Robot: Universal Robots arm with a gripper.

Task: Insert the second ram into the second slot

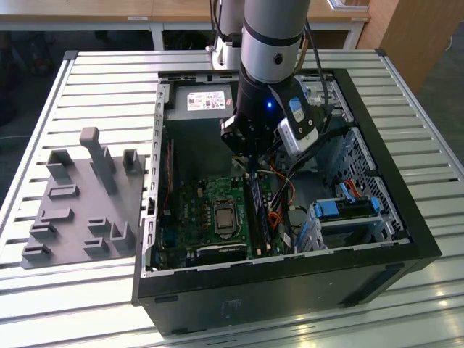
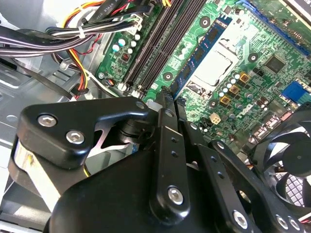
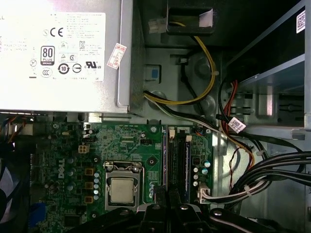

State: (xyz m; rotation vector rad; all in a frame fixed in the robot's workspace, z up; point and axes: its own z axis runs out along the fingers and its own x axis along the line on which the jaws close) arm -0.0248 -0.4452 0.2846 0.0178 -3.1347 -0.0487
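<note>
Over the green motherboard (image 3: 131, 145), the jaws pinch the second ram (image 2: 199, 56), edgewise between them.

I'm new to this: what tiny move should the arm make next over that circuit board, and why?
Probably a short, straight push down. In the second wrist view the gripper is low over the ram, which stands on edge beside the CPU, parallel to the dark slots. Whether it is fully seated cannot be told.
</note>
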